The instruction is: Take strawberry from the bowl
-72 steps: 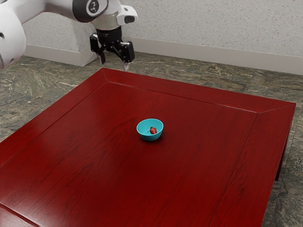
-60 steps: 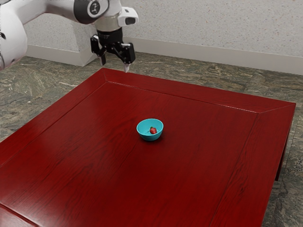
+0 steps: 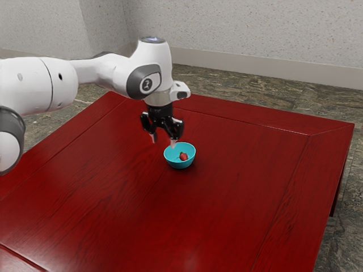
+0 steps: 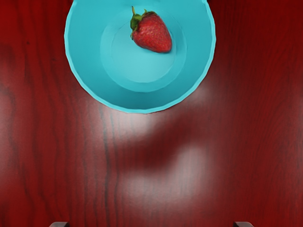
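Strawberry in blue bowl, pincer open and empty nearby

Container: one bowl (image 3: 179, 165), light blue, round, plain-sided, upright on the dark red wooden table (image 3: 238, 198). Contents: one strawberry (image 3: 183, 156), red, green leaves and stem attached. Per wrist view, it lies on its side on the bowl's floor, off centre, leaves at one end and the red tip at the other; part of the inner floor is bare.

Markings: dark logo (image 3: 147, 85) on the round grey-and-white cap of the arm's wrist, too small to read.

Pincer (image 3: 163, 141): black, pointing down, raised over the table near the bowl, on its exterior view's left side. Fingers wide apart, nothing held. Wrist view: both fingertips peek in, well apart, red tabletop between them, bowl off to one side of that gap. In the exterior view one fingertip lines up with the bowl's rim; probably above it, contact hard to judge from this angle. Strawberry clear of both fingers. Soft dark shadow on the wood beside the bowl.
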`<state>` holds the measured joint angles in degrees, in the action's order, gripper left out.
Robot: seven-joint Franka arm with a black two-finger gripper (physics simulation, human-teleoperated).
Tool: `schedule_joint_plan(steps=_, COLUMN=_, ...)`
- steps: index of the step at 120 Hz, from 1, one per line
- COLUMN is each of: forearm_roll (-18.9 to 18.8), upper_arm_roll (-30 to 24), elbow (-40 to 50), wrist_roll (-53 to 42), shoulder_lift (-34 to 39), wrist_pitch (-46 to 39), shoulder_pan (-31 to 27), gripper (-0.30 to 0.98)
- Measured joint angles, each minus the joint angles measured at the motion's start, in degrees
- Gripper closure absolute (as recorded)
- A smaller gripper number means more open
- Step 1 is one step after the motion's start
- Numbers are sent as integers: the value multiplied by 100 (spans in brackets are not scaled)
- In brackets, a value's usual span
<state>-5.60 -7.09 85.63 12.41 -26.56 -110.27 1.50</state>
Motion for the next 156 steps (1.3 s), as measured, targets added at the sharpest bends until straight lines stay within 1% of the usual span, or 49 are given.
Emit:
schedule_joint_plan(steps=7, forearm_roll=3, upper_arm_roll=3, elbow=-101, wrist_roll=23, shoulder_lift=-229, wrist_pitch=-295, shoulder_pan=0, gripper=29)
schedule_joint_plan(steps=22, forearm_roll=11, upper_arm_roll=27, elbow=-658, wrist_roll=67, shoulder_lift=-883, wrist_pitch=-706, shoulder_pan=-31, gripper=32)
schedule_joint_plan(steps=39, forearm_roll=9, upper_arm_roll=40, elbow=-946, wrist_roll=102, shoulder_lift=-1397, wrist_pitch=-997, shoulder_pan=-140, gripper=34)
schedule_joint_plan(steps=60, forearm_roll=-6, upper_arm_roll=33, elbow=-1526, wrist_roll=126, shoulder_lift=-2000, wrist_pitch=-1218, shoulder_pan=-167, gripper=34)
schedule_joint_plan(steps=84, forearm_roll=-42, upper_arm_roll=35, elbow=-1752, wrist_roll=145, shoulder_lift=-2275, wrist_pitch=-1323, shoulder_pan=-184, gripper=35)
schedule_joint_plan(steps=133, forearm_roll=-72, upper_arm_roll=3, elbow=-2062, wrist_roll=172, shoulder_lift=-2623, wrist_pitch=-1380, shoulder_pan=-177, gripper=43)
schedule_joint_plan(steps=156, forearm_roll=-80, upper_arm_roll=-3, elbow=-2095, wrist_roll=181, shoulder_lift=-2680, wrist_pitch=-1387, shoulder_pan=-176, gripper=50)
